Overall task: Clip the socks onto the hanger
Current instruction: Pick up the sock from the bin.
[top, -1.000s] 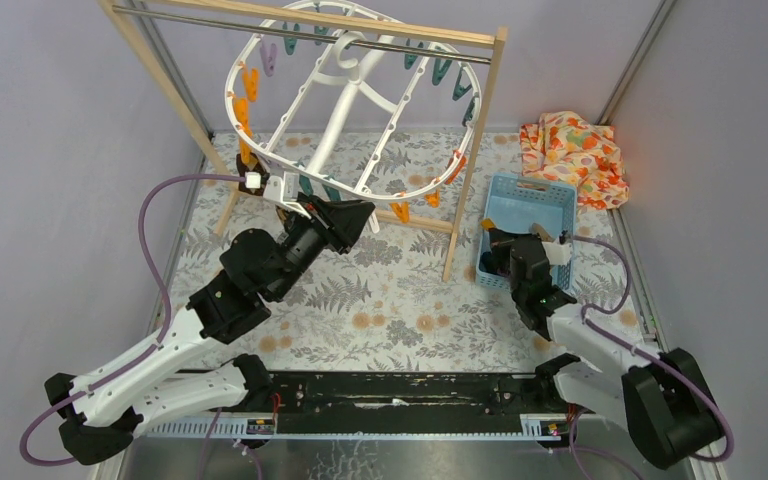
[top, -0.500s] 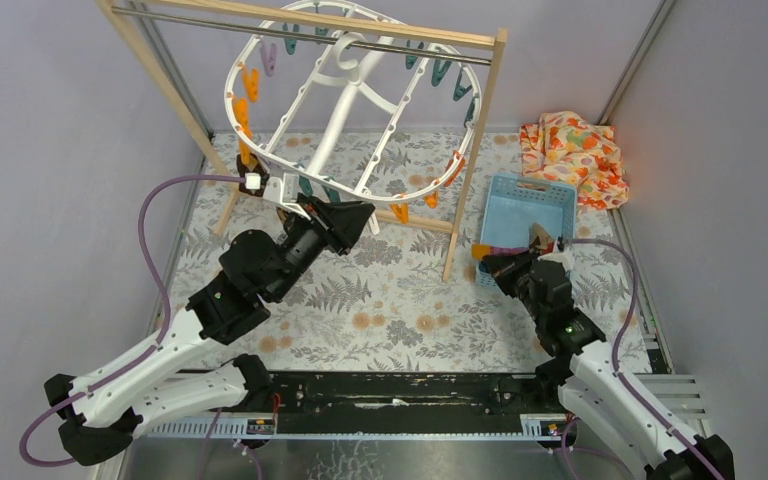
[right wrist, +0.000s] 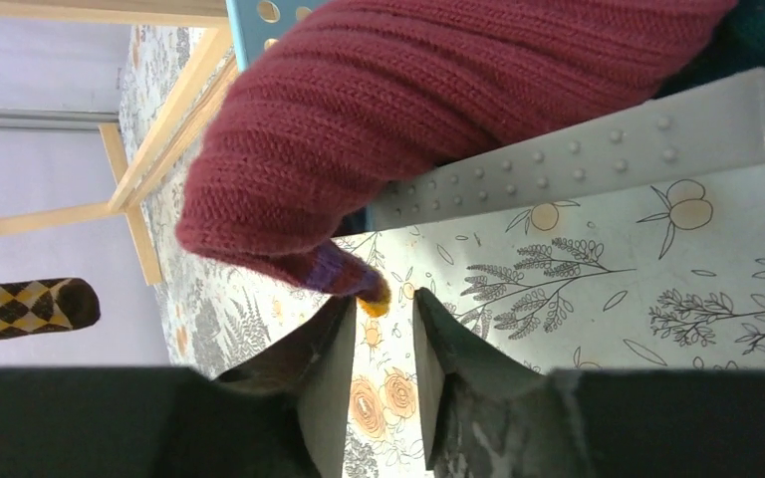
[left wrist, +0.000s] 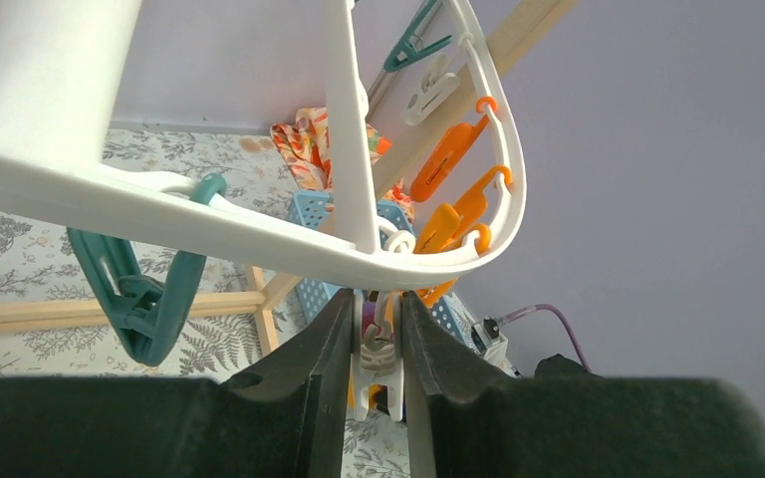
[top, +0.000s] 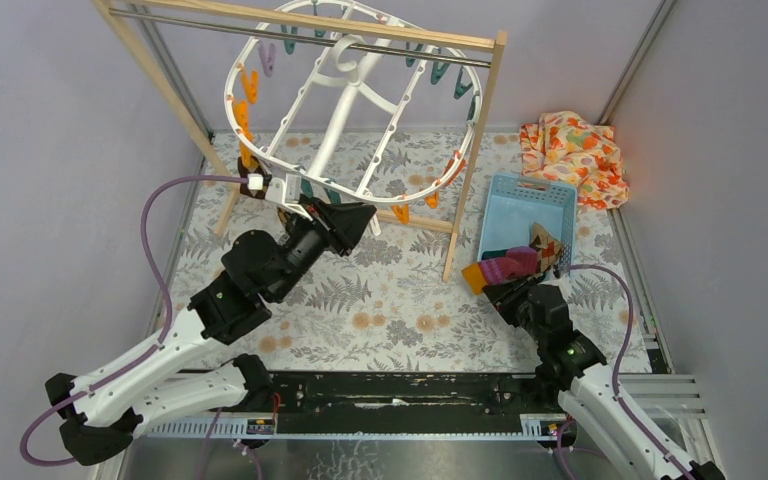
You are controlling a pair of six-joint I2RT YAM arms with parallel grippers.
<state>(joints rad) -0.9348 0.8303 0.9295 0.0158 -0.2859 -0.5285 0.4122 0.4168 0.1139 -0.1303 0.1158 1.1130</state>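
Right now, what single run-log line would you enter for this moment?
left pincer: shut on white peg under hanger rim | right pincer: open, tips at magenta sock | sock: draped over blue basket edge

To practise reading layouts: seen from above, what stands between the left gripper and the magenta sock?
The wooden rack's post, seen in the top view, separates left gripper from magenta sock.

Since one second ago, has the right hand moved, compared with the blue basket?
Yes. The right hand has drawn back out of the blue basket toward the arm bases and now sits just outside its near edge, beside the magenta sock.
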